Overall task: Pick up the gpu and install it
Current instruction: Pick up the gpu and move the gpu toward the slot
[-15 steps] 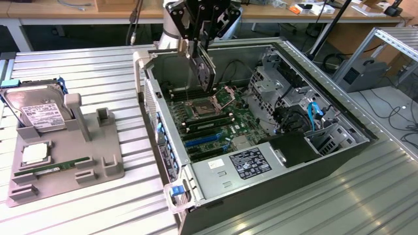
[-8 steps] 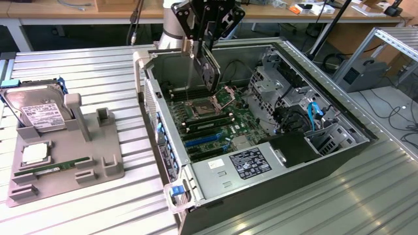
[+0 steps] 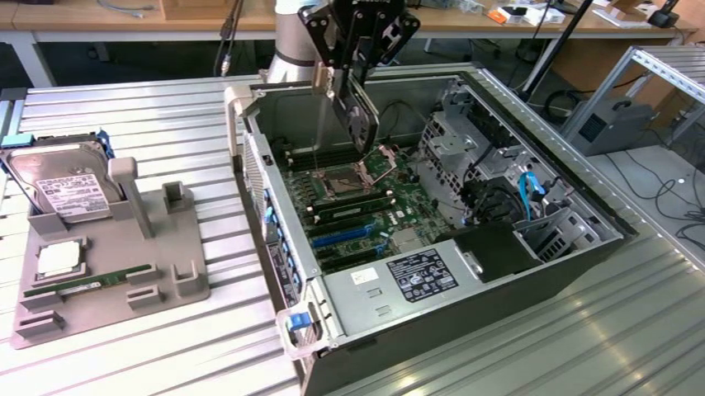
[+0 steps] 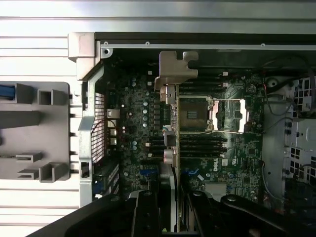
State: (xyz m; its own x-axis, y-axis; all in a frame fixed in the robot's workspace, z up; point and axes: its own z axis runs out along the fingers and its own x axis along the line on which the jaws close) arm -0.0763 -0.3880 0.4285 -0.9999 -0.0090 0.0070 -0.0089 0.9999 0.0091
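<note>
GPU (image 3: 359,124) transfer is in hand: the pick-up is done and seating has not begun. The hand (image 3: 355,70) is closed narrowly on the card's upper edge and holds it on edge, with the silver bracket (image 3: 322,91) hanging at the side. The card is suspended directly below the hand, above the open computer case (image 3: 276,165) on the table (image 3: 132,107), over the motherboard (image 3: 364,206) and clear of it. Seating probably requires aligning the card edge with an expansion slot (image 3: 342,239) and the bracket with the rear wall.

Exterior view slants down from afar; wrist view looks down past the pincer (image 4: 172,200); motherboard (image 3: 410,206) shared.
</note>
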